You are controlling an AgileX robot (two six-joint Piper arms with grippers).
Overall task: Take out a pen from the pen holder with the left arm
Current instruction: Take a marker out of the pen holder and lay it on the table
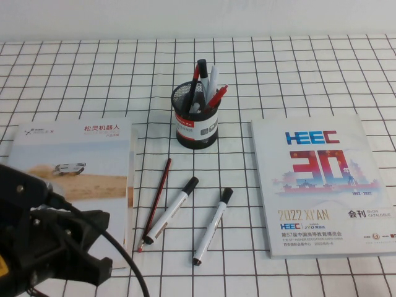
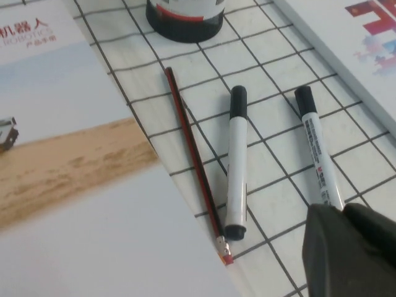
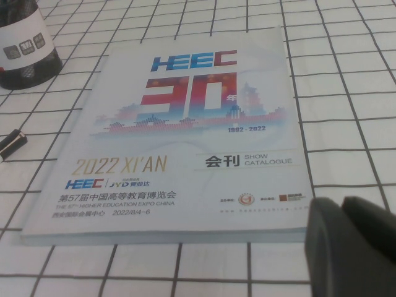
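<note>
Black mesh pen holder [image 1: 195, 127] stands mid-worktop [image 1: 309, 74], pens [image 1: 203, 77] inside. At its seven o'clock I see my left gripper [image 2: 343, 213], jaws closed, empty. At five o'clock is the right gripper [image 3: 343, 204], jaws together, by the catalogue [image 3: 185, 142].

"HEEC 30", "1992 - 2022", "2022 XI'AN" and "会刊 SHOW CATALOGUE" are printed on the catalogue [image 1: 325, 185]; "松灵机器人" is printed on the brochure [image 1: 74, 185].

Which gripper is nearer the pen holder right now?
Left, probably. The left gripper hangs shut by the loose markers lying in front of the pen holder; the right gripper sits across the whole catalogue from it.
</note>
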